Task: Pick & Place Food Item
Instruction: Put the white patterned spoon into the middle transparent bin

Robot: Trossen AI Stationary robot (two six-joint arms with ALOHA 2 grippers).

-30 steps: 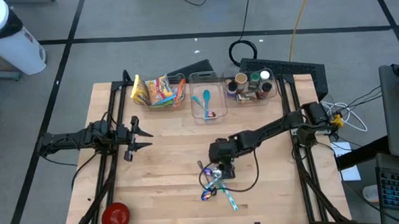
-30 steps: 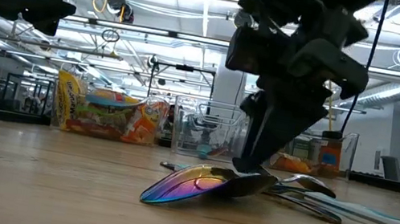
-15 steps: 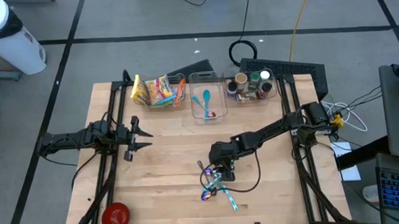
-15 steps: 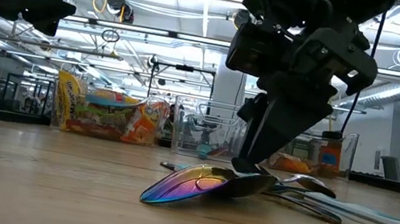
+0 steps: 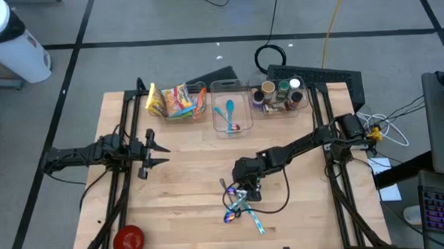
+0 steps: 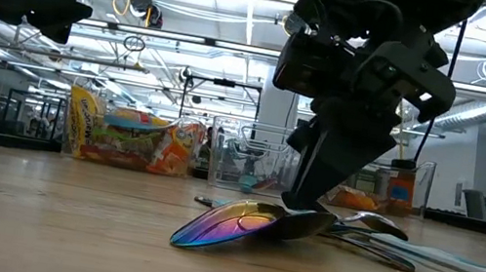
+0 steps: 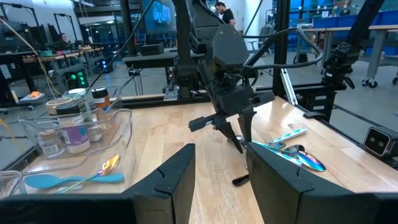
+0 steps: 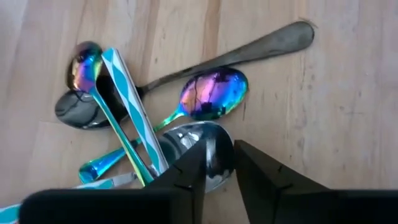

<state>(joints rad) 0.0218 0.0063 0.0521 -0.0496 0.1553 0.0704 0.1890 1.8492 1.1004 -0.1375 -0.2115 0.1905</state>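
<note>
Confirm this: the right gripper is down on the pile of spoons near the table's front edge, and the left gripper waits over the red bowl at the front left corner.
Not quite. The right gripper is on the pile of spoons, but the left gripper waits over bare wood at the table's left side, well apart from the red bowl. The high view shows this.

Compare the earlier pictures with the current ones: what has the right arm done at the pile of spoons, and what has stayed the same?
The right gripper has sunk slightly onto the spoon pile and narrowed its fingers around the bowl of a silver spoon; a firm hold cannot be confirmed. The spoons lie as before. The left gripper waits unmoved, open, at the table's left side.
</note>
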